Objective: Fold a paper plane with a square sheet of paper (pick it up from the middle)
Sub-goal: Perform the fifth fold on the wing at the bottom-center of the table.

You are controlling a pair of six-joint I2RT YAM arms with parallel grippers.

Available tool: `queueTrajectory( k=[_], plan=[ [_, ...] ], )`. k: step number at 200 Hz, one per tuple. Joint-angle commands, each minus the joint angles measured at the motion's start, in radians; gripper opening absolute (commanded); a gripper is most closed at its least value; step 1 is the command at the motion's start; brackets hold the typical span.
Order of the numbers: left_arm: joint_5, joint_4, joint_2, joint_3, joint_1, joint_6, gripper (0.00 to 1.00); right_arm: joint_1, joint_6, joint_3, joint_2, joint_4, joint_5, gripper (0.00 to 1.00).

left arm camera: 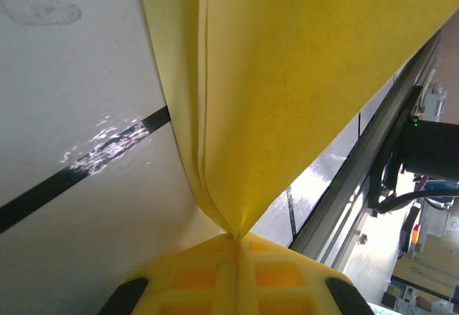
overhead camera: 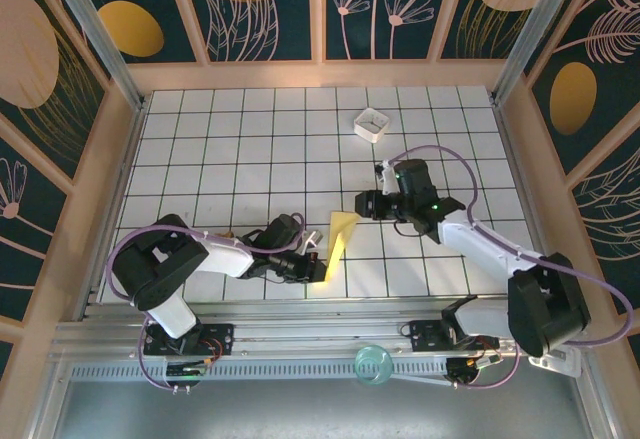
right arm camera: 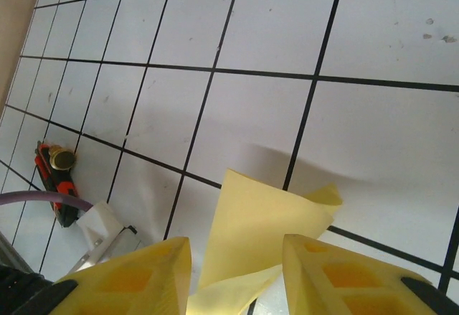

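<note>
The left fingers (left arm camera: 193,283) are pressed together, pinching one end of the folded paper plane (overhead camera: 337,244); its other end lies below the right fingers (right arm camera: 136,279), which stand spread, well above the gridded desk (overhead camera: 250,139); a white box (overhead camera: 371,123) sits beyond them.

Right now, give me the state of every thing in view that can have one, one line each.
Thin yellow paper sheet: folded along a crease, held by the left gripper.
Left gripper: shut on the yellow paper sheet.
Right gripper: open, jaws apart above the paper's other end.
Small white square box: upright, untouched, away from both grippers.
</note>
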Motion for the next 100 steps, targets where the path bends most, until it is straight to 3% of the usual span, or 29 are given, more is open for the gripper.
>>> queueTrajectory(
  k=[1,33,100],
  plan=[
    [0.020,0.010,0.000,0.005,0.005,-0.004,0.06,0.070,0.039,-0.041,-0.006,-0.018,0.030,0.36],
    [0.028,0.011,0.012,0.012,0.008,-0.005,0.06,0.131,0.076,-0.082,0.048,0.124,-0.080,0.28],
    [0.039,0.012,0.028,0.017,0.007,-0.006,0.06,0.150,0.079,-0.060,0.196,0.205,-0.074,0.20]
  ],
)
